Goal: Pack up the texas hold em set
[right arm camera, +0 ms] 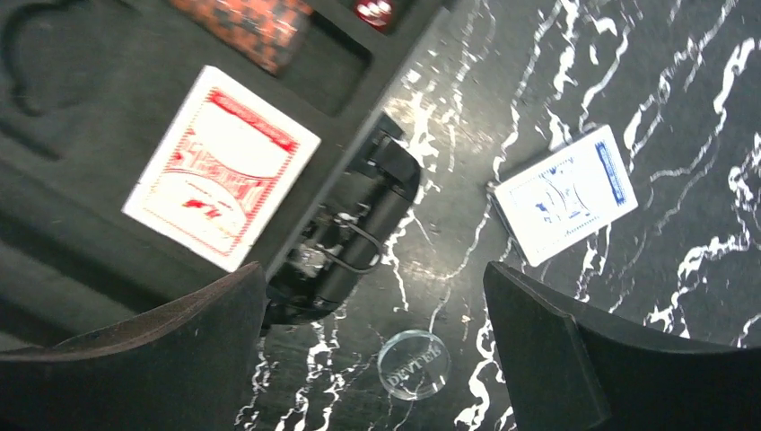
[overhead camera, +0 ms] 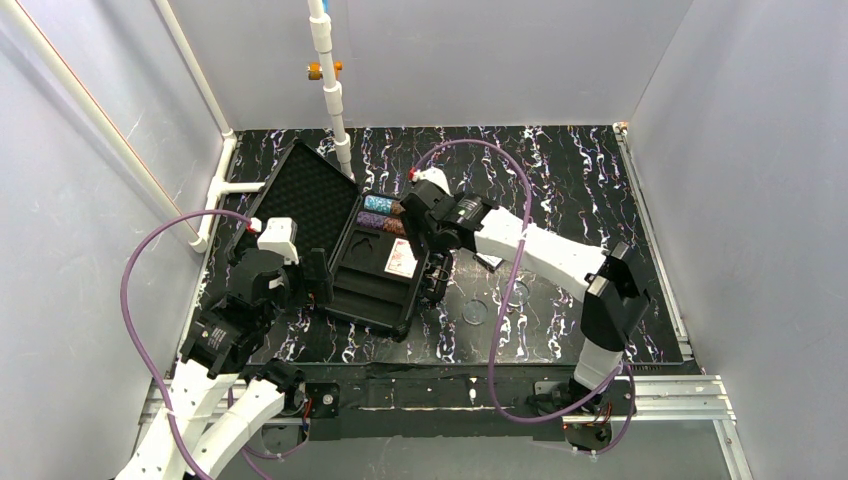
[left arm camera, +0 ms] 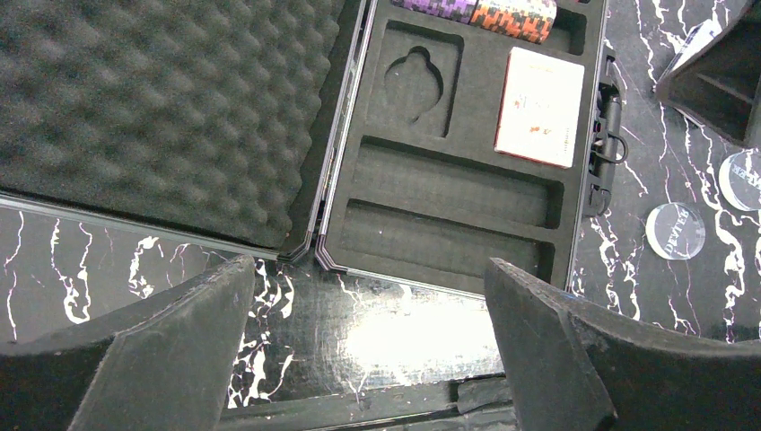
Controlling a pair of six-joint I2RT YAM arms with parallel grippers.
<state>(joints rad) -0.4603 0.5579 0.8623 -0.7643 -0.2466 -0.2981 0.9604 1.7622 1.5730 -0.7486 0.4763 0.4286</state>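
The case (overhead camera: 372, 285) is laid open on the left half of the table (overhead camera: 580, 180), its long axis running far to near with a slight slant, the foam lid (overhead camera: 310, 200) folded back leftward and the handle (right arm camera: 352, 235) pointed right. A red deck (right arm camera: 222, 166) is seated in the tray, apparently lengthwise along the hinge, while a blue deck (right arm camera: 564, 195) is left askew on the table. The left gripper (left arm camera: 368, 269) and right gripper (right arm camera: 375, 269) are both spread wide with nothing grasped.

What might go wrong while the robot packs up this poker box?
The blue card deck lies flat on the table, so the open right gripper may just push it. The clear dealer disc is thin and could slip away. The case handle sits close and might get bumped.
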